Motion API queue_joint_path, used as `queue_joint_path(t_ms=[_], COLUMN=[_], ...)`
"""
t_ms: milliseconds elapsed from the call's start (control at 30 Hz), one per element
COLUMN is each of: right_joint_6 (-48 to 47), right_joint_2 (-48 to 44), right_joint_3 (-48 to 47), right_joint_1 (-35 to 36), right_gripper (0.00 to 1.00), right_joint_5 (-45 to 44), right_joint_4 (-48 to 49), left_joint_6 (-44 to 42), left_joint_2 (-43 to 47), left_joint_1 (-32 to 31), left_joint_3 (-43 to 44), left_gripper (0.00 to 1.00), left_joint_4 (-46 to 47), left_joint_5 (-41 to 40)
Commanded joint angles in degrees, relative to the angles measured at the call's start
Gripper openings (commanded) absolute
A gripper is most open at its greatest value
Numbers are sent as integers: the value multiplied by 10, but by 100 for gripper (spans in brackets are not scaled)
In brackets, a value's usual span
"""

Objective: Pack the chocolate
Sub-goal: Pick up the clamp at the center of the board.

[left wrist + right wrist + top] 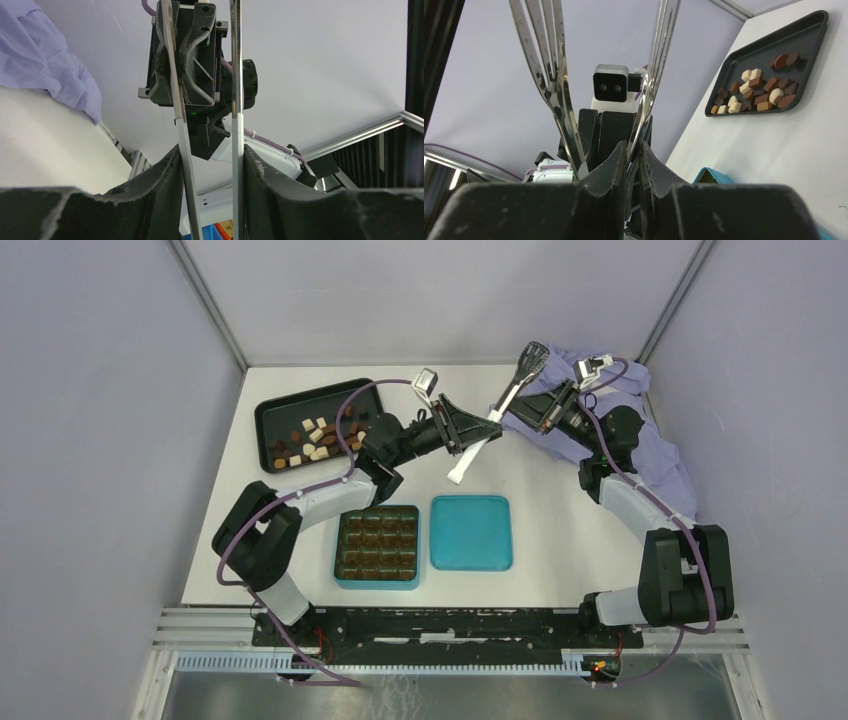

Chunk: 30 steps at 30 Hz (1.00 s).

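A: Grips?

B: L gripper [211, 160] clamped on the long steel tongs w/ white butt end and shiny slotted tips [463, 465], pressing both blades from outside. R gripper [634, 150] nearly together, apparently pinching one blade in the slit and leaving the other free beside it.

A: Choc?

B: Small brown, tan and cream chocolate pieces [315, 435] all in the black rectangular tray [275, 408], far left, well apart from both grippers. None on the tongs. Square teal box w/ brown grid insert [336, 550] at the near edge, flat teal lid [471, 532] just beside it.

A: Risks?

B: Prob. a mid-air handover. Could twist or drop the tongs on letting go w/ L while pinching only one blade w/ R: thin slick steel, long lever. Would likely land on or near the lid. Also, squeezing the blades further together could close the gap for taking a piece. Crumpled lavender cloth [655, 450] right behind R arm, possible snag.

A: Views?

B: Top: whole layout, box and lid, but grip detail too small. L wrist: both blades betw. own pads, R gripper head-on, no choc. R wrist: tray and choc clear, plus finger slit and a teal corner, no grid cells. Can't tell anywhere whether any cell is filled.
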State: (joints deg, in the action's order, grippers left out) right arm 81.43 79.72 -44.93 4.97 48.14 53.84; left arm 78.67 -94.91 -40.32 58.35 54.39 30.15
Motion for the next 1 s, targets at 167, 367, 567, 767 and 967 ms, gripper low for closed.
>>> queue_joint_path(t_ms=[167, 367, 567, 767, 967], right_joint_6=[5, -23, -25, -14, -4], right_joint_2=[7, 11, 8, -1, -7], right_joint_3=[-24, -36, -34, -24, -10], right_joint_1=[0, 0, 0, -1, 0], right_gripper=[24, 25, 2, 0, 0], right_joint_5=[-12, -10, -9, -9, -11], right_joint_4=[40, 13, 7, 17, 18], left_joint_6=[27, 24, 11, -7, -18], left_joint_2=[-9, -12, -4, 20, 23], left_joint_1=[-7, -9, -14, -14, -20], left_joint_3=[28, 33, 32, 16, 19], left_gripper=[19, 20, 32, 56, 61], left_joint_4=[58, 51, 38, 16, 12], left_joint_5=[4, 5, -13, -67, -87])
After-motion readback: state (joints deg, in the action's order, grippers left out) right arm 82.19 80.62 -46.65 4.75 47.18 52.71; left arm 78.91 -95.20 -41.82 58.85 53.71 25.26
